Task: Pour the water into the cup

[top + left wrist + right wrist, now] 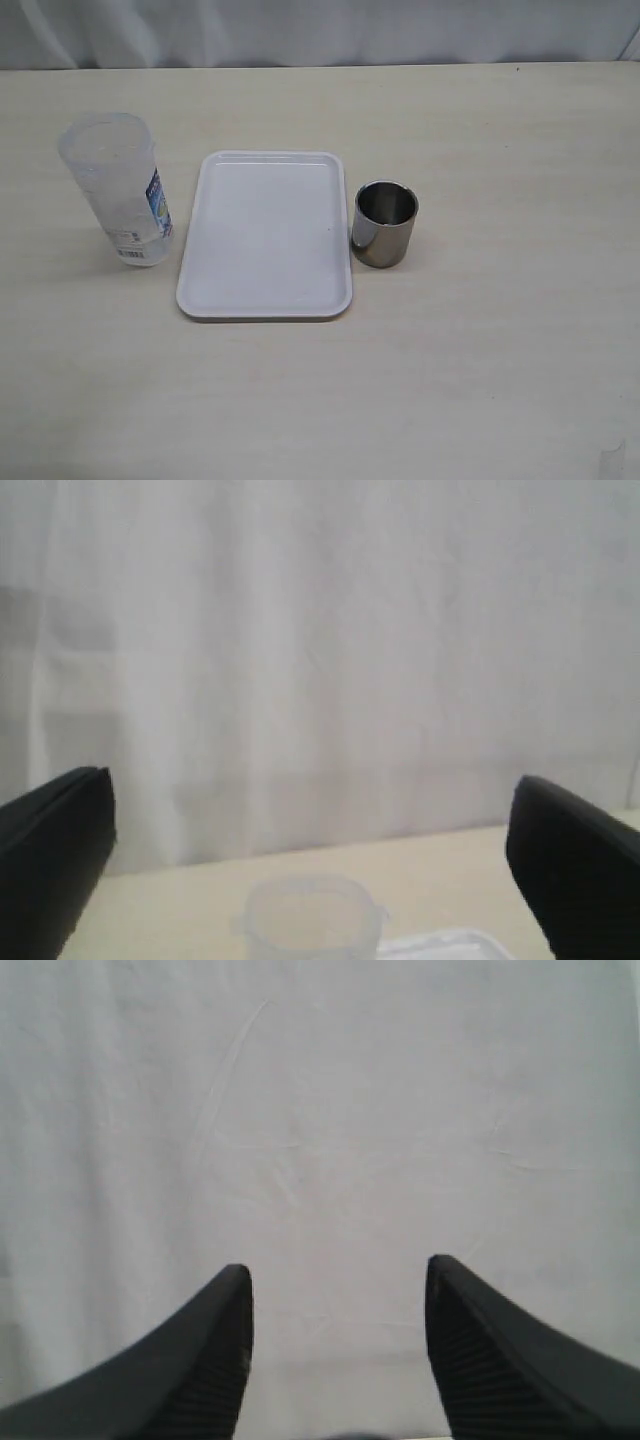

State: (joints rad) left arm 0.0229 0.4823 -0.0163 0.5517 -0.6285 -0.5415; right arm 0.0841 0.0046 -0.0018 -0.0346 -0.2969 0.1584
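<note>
Standing upright on the pale wood-grain counter [480, 350], the stainless-steel cup [384, 225] sits just beside the right long edge of a white tray [267, 235], about halfway along it; whether the two touch cannot be told. Its mouth faces up, its inside is dark and reflective, and its polished wall mirrors the counter. The rectangular tray lies flat near the middle of the counter with nothing on it. On its other side, just off the left edge with a thin strip of counter between them, stands a translucent plastic container [118, 190], taller than the cup, open at the top, with a blue-and-white label [157, 205] on the side that faces the tray. Any water in it cannot be made out through the cloudy wall. A white curtain [300, 30] hangs behind the counter's far edge. In the left wrist view the left claw [312, 780] is spread wide, its black jaws far apart at the picture's edges and nothing between them; past them blurred shapes show the container's rim, a corner of the tray and the curtain behind. In the right wrist view the right claw [340, 1265] is also parted, less widely, holding nothing and facing only the wrinkled white curtain.
</note>
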